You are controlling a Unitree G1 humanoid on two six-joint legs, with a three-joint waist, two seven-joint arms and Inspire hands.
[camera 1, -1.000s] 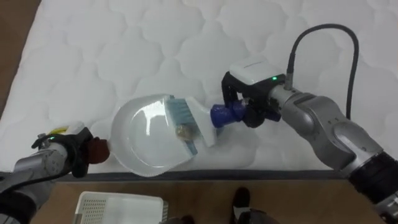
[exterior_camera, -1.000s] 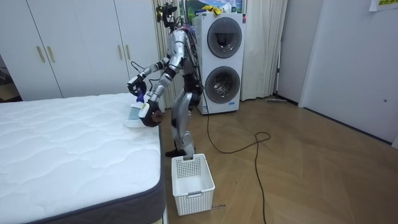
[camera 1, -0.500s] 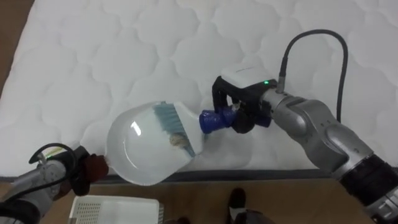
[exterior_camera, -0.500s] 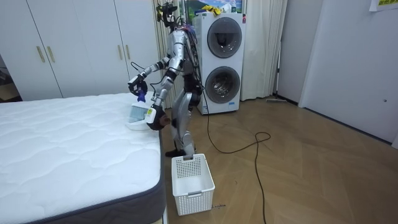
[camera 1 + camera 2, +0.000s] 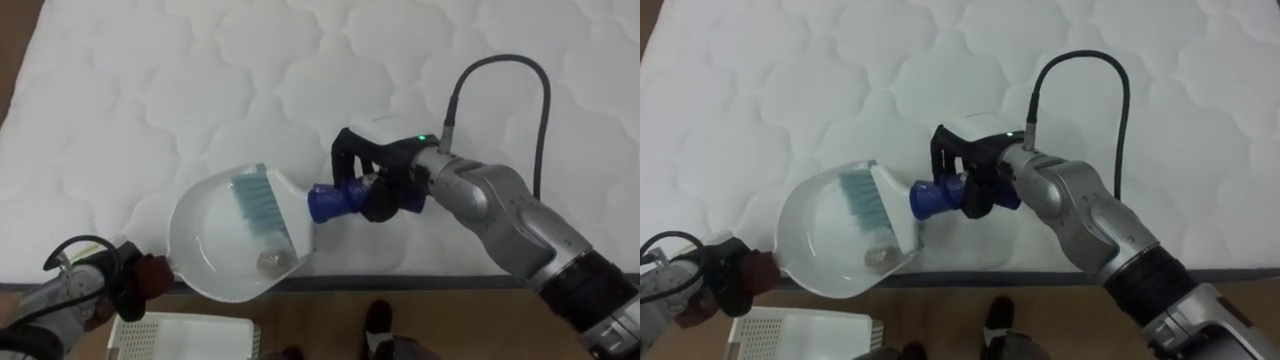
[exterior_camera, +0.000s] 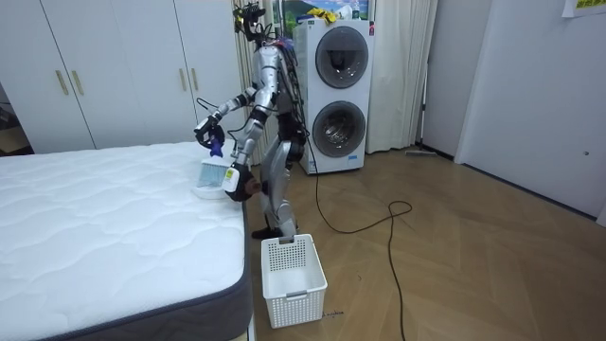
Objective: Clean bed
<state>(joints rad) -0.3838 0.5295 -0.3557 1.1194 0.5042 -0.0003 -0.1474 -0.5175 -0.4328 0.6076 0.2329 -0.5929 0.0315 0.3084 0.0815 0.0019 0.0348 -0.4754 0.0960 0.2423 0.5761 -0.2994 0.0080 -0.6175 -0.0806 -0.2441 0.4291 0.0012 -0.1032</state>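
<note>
Your right hand (image 5: 385, 186) is clenched round the blue handle of the brush (image 5: 292, 204), at 3 o'clock from the white dustpan (image 5: 205, 246). The bristles sit inside the dustpan. Your left hand (image 5: 105, 287), at 8 o'clock, grips its red handle. A small scrap (image 5: 268, 261) lies in the dustpan at 6 o'clock, by the edge of the bed (image 5: 150, 90).

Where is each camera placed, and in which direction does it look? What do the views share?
Left eye view: on the robot's head, looking down at the bed edge; the right robot hand grips a brush, the left robot hand a dustpan.
Right eye view: beside it on the head, facing the same way; both arms show again.
Room view: off in the room, facing the whole robot standing at the bed's corner, a basket by its feet.
All three share the bed, brush and dustpan.
</note>
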